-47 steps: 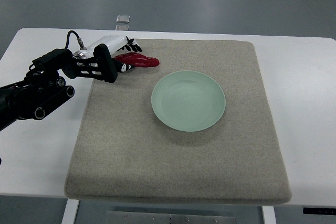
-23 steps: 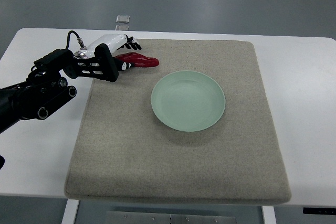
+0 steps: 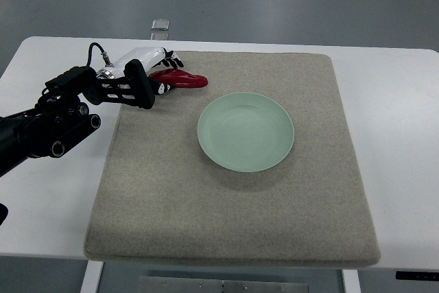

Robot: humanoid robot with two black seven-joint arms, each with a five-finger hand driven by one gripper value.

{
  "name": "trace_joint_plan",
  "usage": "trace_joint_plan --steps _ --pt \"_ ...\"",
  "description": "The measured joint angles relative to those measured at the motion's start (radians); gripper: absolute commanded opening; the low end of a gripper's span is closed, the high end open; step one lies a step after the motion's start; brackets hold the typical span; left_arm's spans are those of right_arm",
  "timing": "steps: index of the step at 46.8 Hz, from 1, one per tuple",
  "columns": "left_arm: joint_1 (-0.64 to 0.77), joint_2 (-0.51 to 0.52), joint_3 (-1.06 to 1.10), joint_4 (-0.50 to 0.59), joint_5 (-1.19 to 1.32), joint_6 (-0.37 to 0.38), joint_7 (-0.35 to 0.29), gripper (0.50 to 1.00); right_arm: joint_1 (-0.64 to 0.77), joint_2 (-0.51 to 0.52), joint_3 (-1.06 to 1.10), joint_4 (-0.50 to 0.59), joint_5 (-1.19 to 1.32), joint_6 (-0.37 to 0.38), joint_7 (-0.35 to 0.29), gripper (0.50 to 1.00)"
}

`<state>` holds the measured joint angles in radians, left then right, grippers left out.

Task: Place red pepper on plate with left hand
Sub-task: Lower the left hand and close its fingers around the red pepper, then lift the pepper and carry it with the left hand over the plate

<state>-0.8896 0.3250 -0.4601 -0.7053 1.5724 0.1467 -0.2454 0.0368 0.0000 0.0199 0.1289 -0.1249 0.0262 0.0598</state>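
Our left hand [image 3: 152, 68] curls its fingers [image 3: 171, 60] around the stem end of the red pepper [image 3: 180, 79] at the mat's [image 3: 233, 224] far-left corner. The pepper's long axis points toward four o'clock, where the empty plate [image 3: 245, 131] lies near.

**Hidden and cut off**

The left hand [image 3: 152, 68] covers the stem end of the red pepper [image 3: 182, 79], so whether its fingers actually grip it cannot be told. The left arm [image 3: 41, 132] runs off the picture's left edge. The table [image 3: 405, 135] is cropped at right and left.
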Motion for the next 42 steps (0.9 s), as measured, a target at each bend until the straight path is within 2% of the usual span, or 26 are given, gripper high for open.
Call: trace_joint_plan --steps 13,16,20,25,28,31,42 --pt "0.000 -0.003 0.004 0.003 -0.001 0.001 0.000 0.662 0.000 0.000 0.000 0.000 0.000 0.000 0.000 0.928" --pt "0.000 -0.003 0.004 0.003 -0.001 0.001 0.000 0.636 0.000 0.000 0.000 0.000 0.000 0.000 0.000 0.928" --pt "0.000 -0.003 0.004 0.003 -0.002 0.001 0.000 0.626 0.000 0.000 0.000 0.000 0.000 0.000 0.000 0.928" --pt "0.000 -0.003 0.005 0.003 -0.002 0.001 0.000 0.578 0.000 0.000 0.000 0.000 0.000 0.000 0.000 0.928" --pt "0.000 -0.003 0.005 0.003 -0.002 0.001 0.000 0.519 0.000 0.000 0.000 0.000 0.000 0.000 0.000 0.928" --pt "0.000 -0.003 0.005 0.003 -0.002 0.001 0.000 0.500 0.000 0.000 0.000 0.000 0.000 0.000 0.000 0.928" --pt "0.000 -0.004 0.004 0.003 -0.005 0.002 0.000 0.500 0.000 0.000 0.000 0.000 0.000 0.000 0.000 0.928"
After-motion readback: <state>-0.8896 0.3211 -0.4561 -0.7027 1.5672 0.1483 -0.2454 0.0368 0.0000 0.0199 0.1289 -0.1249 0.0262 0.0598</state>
